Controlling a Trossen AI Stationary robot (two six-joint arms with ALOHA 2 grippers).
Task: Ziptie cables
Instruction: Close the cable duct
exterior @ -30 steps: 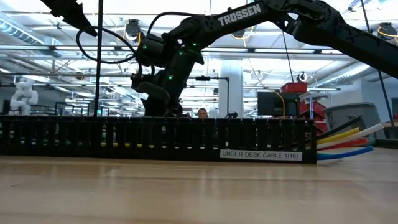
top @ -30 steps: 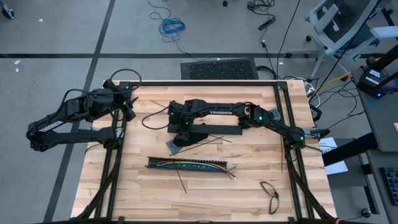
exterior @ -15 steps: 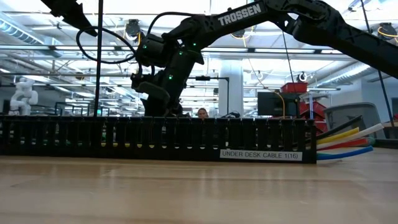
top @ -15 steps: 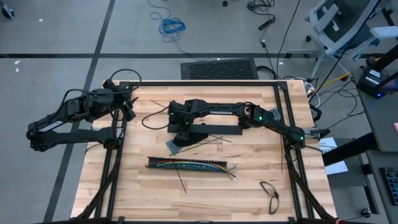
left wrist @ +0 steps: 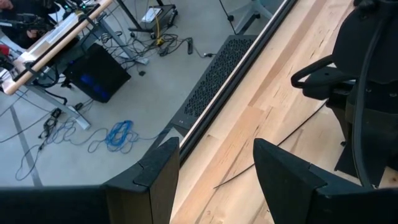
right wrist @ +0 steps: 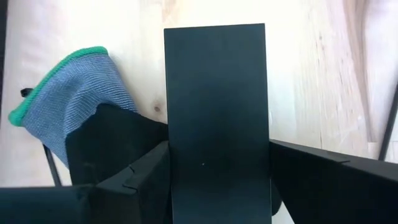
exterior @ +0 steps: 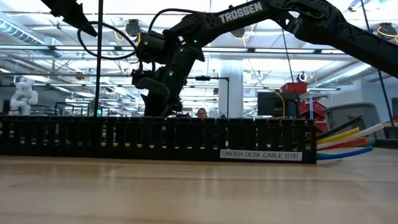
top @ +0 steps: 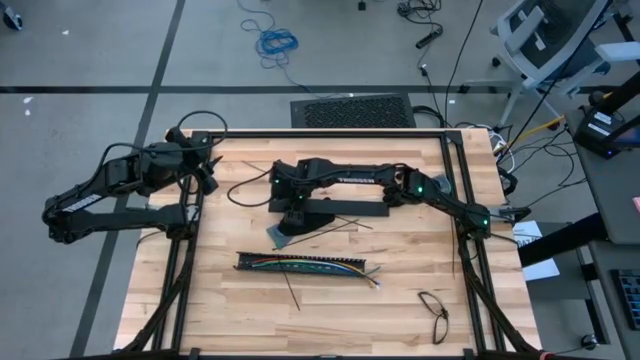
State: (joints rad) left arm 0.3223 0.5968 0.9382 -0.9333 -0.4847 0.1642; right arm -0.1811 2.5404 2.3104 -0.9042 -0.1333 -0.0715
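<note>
Cables [top: 300,265] lie apart; right claw [right wrist: 217,162] clamps black plate [right wrist: 216,112].

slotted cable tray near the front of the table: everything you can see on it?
The slotted cable tray is a long black bar, plastic by the look, lying flat on the wooden table, nearly parallel to the front edge. Its side wall is a row of upright slots with a white label, "UNDER DESK CABLE 1(16)". Coloured cables run along inside and fan out of one end. Neither gripper touches it.
</note>
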